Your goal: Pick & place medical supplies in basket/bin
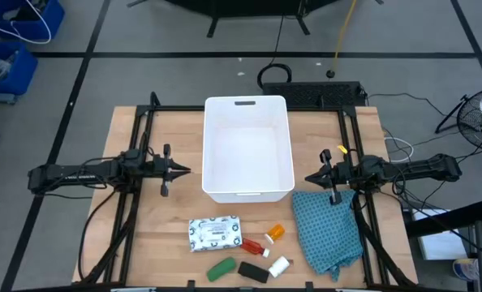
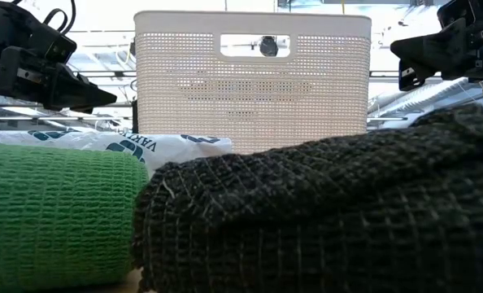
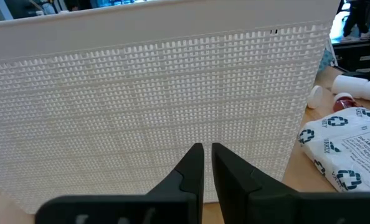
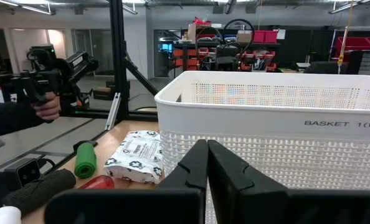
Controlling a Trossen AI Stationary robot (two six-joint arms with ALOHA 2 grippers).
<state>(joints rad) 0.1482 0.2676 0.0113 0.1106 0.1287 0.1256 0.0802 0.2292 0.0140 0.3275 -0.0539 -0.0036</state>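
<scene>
- Beside the basket (image 1: 249, 146), on either flank, I see left gripper (image 1: 186, 170) and right gripper (image 1: 309, 178) pinched together, holding nothing.
- Medical supplies (image 1: 239, 243) lie on the table (front edge).

The basket (image 1: 249, 146) is matt white plastic, its walls finely perforated, its rim smooth. It stands on a pale wood worktop (image 1: 135, 219). Beside it lies a teal woven cloth (image 1: 328, 229). In front of it are a glossy printed packet (image 1: 215, 234) and rough, crinkled green (image 2: 54, 216) and black (image 2: 323, 207) rolls.
</scene>
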